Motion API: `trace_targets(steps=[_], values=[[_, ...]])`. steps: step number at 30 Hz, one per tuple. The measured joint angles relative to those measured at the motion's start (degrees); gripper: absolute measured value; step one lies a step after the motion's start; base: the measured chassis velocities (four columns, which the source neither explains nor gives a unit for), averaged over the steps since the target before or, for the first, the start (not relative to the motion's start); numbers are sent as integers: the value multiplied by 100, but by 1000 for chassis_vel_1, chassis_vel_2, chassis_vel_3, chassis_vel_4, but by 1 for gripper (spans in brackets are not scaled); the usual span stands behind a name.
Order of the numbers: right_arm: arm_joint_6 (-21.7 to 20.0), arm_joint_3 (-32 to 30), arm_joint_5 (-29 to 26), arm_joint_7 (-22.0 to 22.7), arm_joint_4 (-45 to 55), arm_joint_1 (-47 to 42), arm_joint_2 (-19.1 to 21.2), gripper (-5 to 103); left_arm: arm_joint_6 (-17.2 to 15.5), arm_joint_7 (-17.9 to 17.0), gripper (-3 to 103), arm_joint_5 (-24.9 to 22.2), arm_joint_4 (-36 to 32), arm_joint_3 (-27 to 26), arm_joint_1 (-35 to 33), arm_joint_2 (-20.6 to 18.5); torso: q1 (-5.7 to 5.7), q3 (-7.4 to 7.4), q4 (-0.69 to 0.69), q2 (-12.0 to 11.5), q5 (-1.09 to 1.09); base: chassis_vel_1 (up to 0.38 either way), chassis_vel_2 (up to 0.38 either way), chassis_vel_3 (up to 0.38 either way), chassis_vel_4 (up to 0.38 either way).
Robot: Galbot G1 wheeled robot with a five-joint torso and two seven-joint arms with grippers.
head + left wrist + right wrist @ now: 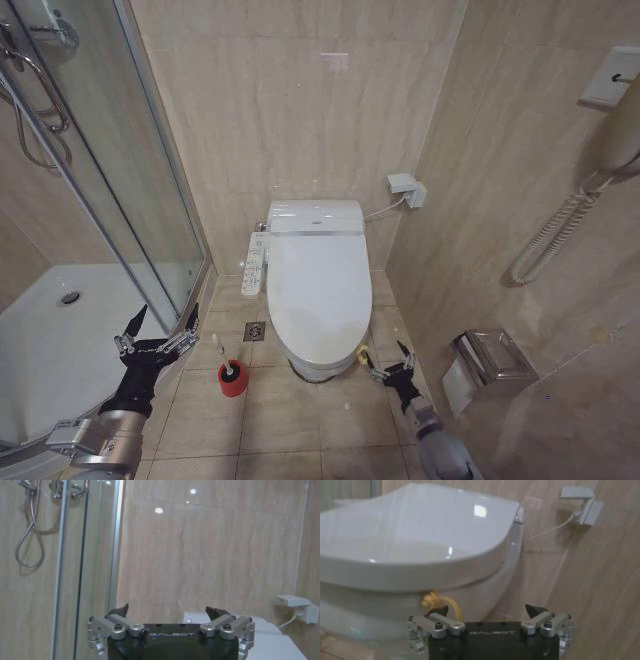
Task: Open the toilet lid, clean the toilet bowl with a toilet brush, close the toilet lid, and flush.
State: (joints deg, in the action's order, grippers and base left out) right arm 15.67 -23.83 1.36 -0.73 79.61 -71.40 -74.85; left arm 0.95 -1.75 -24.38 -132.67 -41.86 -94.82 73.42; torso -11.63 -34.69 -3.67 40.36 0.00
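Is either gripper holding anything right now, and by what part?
Nothing is held. The right gripper is open beside the lid's yellow tag, not gripping it. The left gripper is open in the air.

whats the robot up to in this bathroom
The robot faces a toilet whose toilet lid is shut. Its right hand, open, is low by the front of the toilet bowl, next to the yellow loop tag at the lid's front edge, not gripping it. The left hand, open, is raised near the shower door. The toilet brush stands in its red holder on the floor.
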Motion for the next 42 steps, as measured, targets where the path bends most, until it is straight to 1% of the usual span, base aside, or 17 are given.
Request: trace_targets(steps=[3, 13, 16, 17, 24, 25, 31, 32, 38, 39, 42], values=[[49, 45, 61, 27, -260, 167, -40, 100, 0, 0, 100, 0, 0, 0, 0, 0, 0, 0, 0, 0, 0, 0, 0, 0, 0], [141, 46, 243, 110, -572, 364, -249, 100, 0, 0, 100, 0, 0, 0, 0, 0, 0, 0, 1, 0, 0, 0, 0, 0, 0], [183, -23, 361, 221, -722, 451, -309, 100, 0, 0, 100, 0, 0, 0, 0, 0, 0, 0, 0, 0, 0, 0, 0, 0, 0], [183, -35, 373, 240, -736, 462, -317, 91, 0, 0, 100, 0, 0, 0, 0, 0, 0, 0, 0, 0, 0, 0, 0, 0, 0], [182, -72, 383, 268, -753, 479, -337, 91, 0, 0, 100, 0, 0, 0, 0, 0, 0, 0, 0, 0, 0, 0, 0, 0, 0], [182, -74, 384, 270, -752, 471, -338, 64, 0, 0, 100, 0, 0, 0, 0, 0, 0, 0, 1, 0, 0, 0, 0, 0, 0], [206, -122, 390, 271, -749, 399, -343, 64, 0, 0, 100, 0, 0, 0, 0, 0, 0, 0, 0, 0, 0, 0, 0, 0, 0], [212, -137, 390, 269, -740, 383, -343, 37, 0, 0, 100, 0, 0, 0, 0, 0, 0, 0, 0, 0, 0, 0, 0, 0, 0], [215, -171, 370, 263, -683, 361, -346, 37, 0, 0, 100, 0, 0, 0, 0, 0, 0, 0, 1, 0, 0, 0, 0, 0, 0], [215, -179, 342, 263, -670, 361, -355, 10, 0, 0, 100, 0, 0, 0, 0, 0, 0, 0, 1, 0, 0, 0, 0, 0, 0], [213, -185, 268, 279, -631, 350, -377, 10, 0, 0, 100, 0, 0, 0, 0, 0, 0, 0, 1, 0, 0, 0, 0, 0, 0]])
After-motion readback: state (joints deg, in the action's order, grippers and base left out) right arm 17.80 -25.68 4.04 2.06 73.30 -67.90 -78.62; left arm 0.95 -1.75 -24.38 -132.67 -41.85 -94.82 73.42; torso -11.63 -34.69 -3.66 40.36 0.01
